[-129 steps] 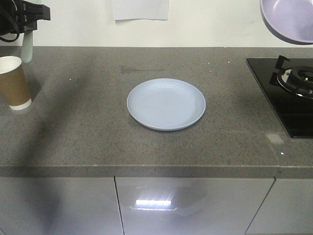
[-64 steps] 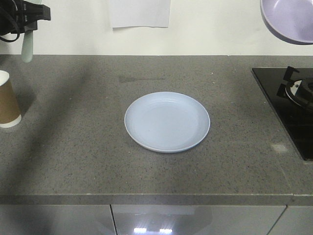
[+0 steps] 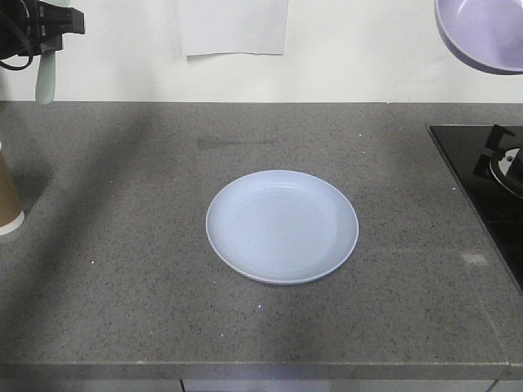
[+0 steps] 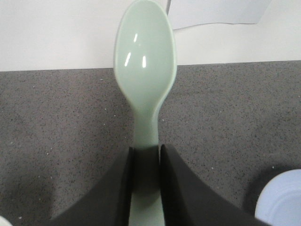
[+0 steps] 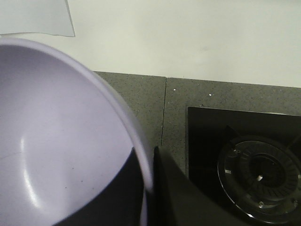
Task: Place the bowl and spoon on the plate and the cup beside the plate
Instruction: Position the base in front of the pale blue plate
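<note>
a pale blue plate lies bare at the middle of a speckled grey countertop in the front-facing view, with both grippers held above the work surface. at upper left, the left gripper pinches the short handle of a mint-green spoon between its two dark jaws, which sit narrow and tight on the handle. in the front view the spoon is held bowl-end up against the white wall, clear of the countertop and well apart from the plate. at upper right, the right gripper clamps the rim of a lavender bowl, one jaw inside the bowl's side and one outside. the bowl is held tilted in the air, its hollow turned toward the front camera, high over the countertop's right side and touching nothing below. the brown paper cup stands on the countertop at the far left edge of the front view, mostly cut off by the frame, its white base band showing, well apart from the plate. a black gas hob is set into the countertop at right, its burner visible beside the bowl in the right wrist view. a sheet of white paper is fixed to the wall above the plate. the left wrist view catches an edge of the plate at its lower right corner.
</note>
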You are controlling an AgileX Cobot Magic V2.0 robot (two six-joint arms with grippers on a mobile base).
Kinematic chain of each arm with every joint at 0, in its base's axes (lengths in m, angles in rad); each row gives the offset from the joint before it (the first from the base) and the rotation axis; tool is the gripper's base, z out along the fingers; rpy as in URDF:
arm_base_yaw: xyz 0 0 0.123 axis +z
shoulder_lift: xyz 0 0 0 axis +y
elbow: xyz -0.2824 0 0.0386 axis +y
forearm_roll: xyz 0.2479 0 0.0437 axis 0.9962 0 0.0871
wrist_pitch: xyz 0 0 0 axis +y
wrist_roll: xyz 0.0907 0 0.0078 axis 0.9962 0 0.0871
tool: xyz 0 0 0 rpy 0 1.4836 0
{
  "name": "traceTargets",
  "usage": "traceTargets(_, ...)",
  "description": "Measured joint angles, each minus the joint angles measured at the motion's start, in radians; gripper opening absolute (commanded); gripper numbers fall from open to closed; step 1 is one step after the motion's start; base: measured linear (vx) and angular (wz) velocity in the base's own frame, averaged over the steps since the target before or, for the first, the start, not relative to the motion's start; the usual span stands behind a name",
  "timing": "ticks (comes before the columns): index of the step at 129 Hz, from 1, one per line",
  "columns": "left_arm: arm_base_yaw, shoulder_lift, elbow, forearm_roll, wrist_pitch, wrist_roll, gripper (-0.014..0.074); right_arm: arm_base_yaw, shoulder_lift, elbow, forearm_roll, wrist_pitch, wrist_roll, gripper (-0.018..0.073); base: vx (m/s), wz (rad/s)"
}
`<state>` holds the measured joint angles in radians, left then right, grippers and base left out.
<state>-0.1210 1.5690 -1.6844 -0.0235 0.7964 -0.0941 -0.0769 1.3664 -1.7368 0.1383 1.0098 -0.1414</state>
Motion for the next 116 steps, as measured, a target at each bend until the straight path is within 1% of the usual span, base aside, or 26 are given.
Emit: traceTargets(116, 0.000, 0.000, 0.000, 0.000, 0.000, 0.000, -0.0007, 0.000, 0.000, 0.000, 0.000, 0.000, 0.000, -0.0008, 0.08, 0.00)
